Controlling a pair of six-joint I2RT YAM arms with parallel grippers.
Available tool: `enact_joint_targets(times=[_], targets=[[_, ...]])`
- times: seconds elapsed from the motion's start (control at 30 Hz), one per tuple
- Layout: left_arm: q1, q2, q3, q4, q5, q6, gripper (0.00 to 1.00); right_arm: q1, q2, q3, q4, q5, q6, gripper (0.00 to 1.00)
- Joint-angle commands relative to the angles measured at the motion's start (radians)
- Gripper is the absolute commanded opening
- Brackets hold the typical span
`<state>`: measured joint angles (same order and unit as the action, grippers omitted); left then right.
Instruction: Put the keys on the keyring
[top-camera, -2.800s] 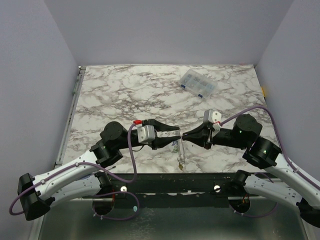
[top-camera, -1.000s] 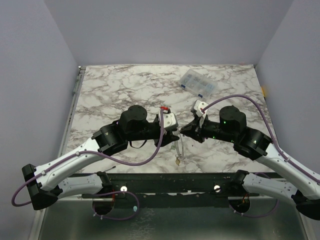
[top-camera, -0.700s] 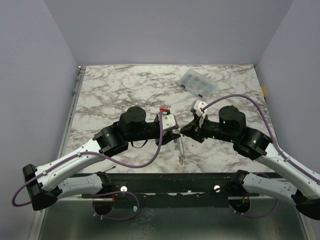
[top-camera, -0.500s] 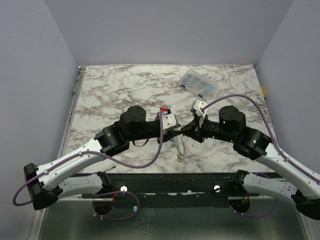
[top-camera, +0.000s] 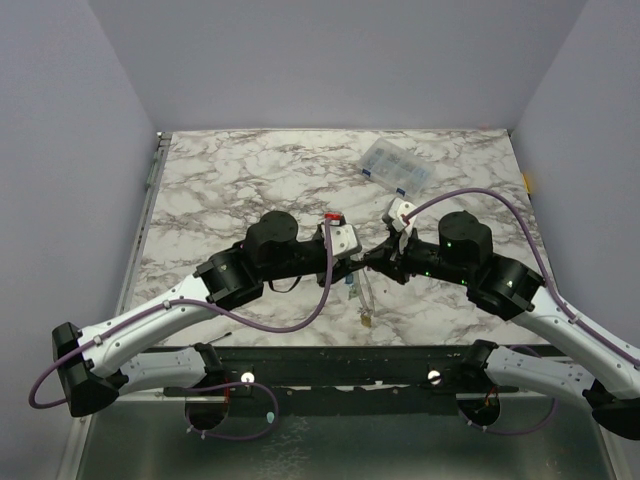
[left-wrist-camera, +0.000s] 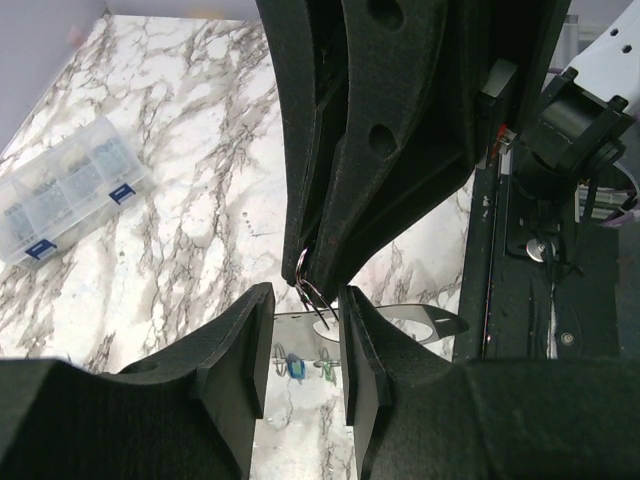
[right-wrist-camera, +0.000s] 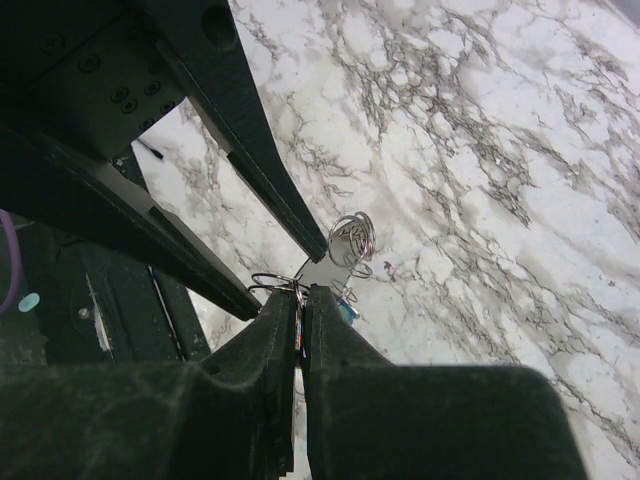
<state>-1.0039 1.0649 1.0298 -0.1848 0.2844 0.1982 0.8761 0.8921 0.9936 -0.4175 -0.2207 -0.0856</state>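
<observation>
Threading step: the right gripper (right-wrist-camera: 300, 292), pressed together, pinches the keyring (left-wrist-camera: 303, 268) in mid-air between the arms, keys (left-wrist-camera: 295, 366) dangling beneath. The left gripper (left-wrist-camera: 305, 335) stands spread astride its wire, holding nothing visible; the next move likely needs fine alignment

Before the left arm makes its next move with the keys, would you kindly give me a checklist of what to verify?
1. Right gripper shut on the keyring: ok.
2. Left gripper open, with the ring's wire at its gap: ok.
3. Keys hang beneath both grippers: ok.
4. Every key threaded on the keyring: cannot tell.
5. Keys lifted off the table: cannot tell.
6. Plastic box well away from both arms: ok.
</observation>
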Motion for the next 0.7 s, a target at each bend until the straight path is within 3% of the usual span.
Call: enact_joint_targets(times=[0.0,0.07,0.27,0.43,0.67], targets=[[-0.006,0.014,0.007,-0.017,-0.022,-0.016,0.35,0.004,-0.026,0.034,0.003,0.024,0.013,0.0],[-0.006,0.019,0.01,-0.017,-0.021,-0.016,0.3,0.004,-0.028,0.032,0.005,0.021,0.014,0.0],[-0.006,0.045,0.022,-0.018,0.0,-0.028,0.0,0.004,-0.034,0.019,0.011,0.018,0.015,0.0],[-0.006,0.048,0.023,-0.018,-0.016,-0.013,0.0,0.004,-0.05,0.011,0.021,0.016,0.014,0.0],[-0.006,0.023,-0.01,0.028,-0.009,0.127,0.0,0.004,-0.073,-0.017,0.037,0.024,0.015,0.01]])
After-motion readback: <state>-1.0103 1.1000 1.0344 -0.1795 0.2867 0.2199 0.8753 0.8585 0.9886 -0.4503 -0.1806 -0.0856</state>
